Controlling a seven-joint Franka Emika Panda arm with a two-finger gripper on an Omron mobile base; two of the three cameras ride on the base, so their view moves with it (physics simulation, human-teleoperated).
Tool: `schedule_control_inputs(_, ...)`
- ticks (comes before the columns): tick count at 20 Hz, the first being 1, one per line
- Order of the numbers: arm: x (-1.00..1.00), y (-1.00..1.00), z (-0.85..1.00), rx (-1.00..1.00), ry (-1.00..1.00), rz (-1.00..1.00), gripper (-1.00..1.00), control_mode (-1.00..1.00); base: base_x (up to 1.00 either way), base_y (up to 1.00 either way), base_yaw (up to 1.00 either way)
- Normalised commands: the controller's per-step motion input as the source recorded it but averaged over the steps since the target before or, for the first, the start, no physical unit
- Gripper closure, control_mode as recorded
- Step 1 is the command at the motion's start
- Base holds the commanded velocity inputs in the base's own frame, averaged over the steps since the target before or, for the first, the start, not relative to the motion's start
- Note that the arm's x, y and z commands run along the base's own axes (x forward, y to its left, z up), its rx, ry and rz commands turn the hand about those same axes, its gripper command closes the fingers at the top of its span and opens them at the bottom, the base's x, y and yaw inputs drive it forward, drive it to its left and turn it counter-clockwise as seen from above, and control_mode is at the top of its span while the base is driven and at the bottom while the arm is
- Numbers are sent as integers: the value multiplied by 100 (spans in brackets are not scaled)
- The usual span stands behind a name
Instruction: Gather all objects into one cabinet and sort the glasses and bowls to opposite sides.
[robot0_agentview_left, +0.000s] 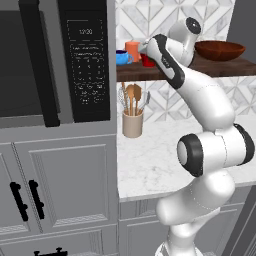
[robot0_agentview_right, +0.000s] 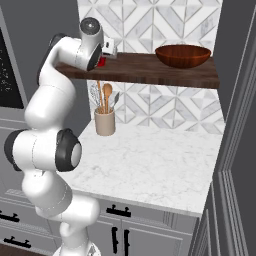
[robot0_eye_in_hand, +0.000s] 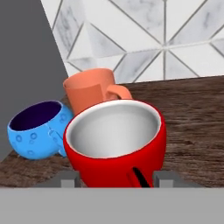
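The red mug (robot0_eye_in_hand: 116, 144) stands at the left end of the dark wooden shelf (robot0_eye_in_hand: 192, 113), right in front of the orange mug (robot0_eye_in_hand: 89, 89) and next to the squat blue mug (robot0_eye_in_hand: 37, 129), which stands upright. My gripper (robot0_eye_in_hand: 114, 177) is shut on the red mug, one fingertip pressed to each side of its lower body. From the left base view the blue mug (robot0_agentview_left: 121, 57), orange mug (robot0_agentview_left: 133, 50) and red mug (robot0_agentview_left: 147, 61) cluster at the left end of the shelf (robot0_agentview_left: 225, 67). The wide dark-brown bowl (robot0_agentview_left: 220, 50) sits at the right end. My arm partly hides the red mug (robot0_agentview_right: 102, 62); the bowl (robot0_agentview_right: 182, 55) stands apart.
A beige utensil crock (robot0_agentview_left: 132, 122) with wooden spoons stands on the marble counter (robot0_agentview_left: 160, 155) under the shelf. A black microwave (robot0_agentview_left: 50, 60) and a grey side wall border the shelf's left end. Grey cabinet doors (robot0_agentview_left: 65, 185) sit below. A tall grey panel (robot0_agentview_right: 235, 125) closes the right side.
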Motion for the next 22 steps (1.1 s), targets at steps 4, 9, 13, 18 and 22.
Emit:
schedule_control_inputs(4,0,0,-8,0,0,3,-100,-100,0,0,0)
schedule_control_inputs(9,0,0,0,0,0,2,-100,-100,0,0,0)
schedule_control_inputs(13,0,-5,0,0,0,1,-100,-100,0,0,0)
schedule_control_inputs(18,-12,-6,5,0,0,1,-100,-100,0,0,0)
schedule_control_inputs(22,-41,-11,8,0,-2,0,-100,-100,0,0,0)
